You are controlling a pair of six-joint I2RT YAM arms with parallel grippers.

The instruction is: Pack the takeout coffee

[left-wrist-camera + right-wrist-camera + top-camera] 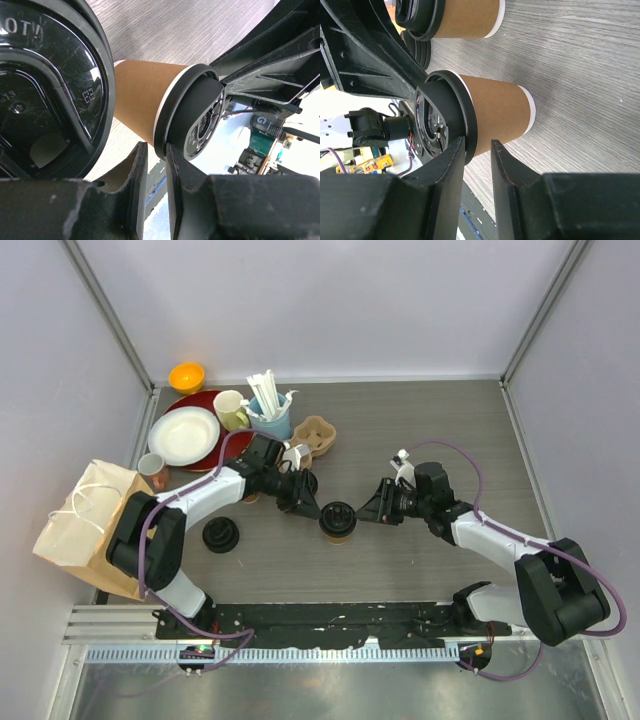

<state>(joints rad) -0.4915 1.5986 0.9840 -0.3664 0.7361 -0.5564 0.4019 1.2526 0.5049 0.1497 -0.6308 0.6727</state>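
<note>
- Top external view: the coffee cup (338, 523) is standing at the centre of the frame, between my left gripper (318, 509) and my right gripper (364, 512).
- My left gripper is part open at the rim of its black lid (192, 117).
- My right gripper is part open at the same rim on the opposite side.

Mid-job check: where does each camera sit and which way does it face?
Top external: above and behind the bases, looking down at the table; left arm and right arm show whole, meeting at the middle cup.
Left wrist: on the left gripper, looking low across the table; own fingers straddle that cup's lid rim.
Right wrist: on the right gripper, facing the opposite way; own fingers likewise.
Shared: both wrist views show the same cup from opposite sides.
</note>
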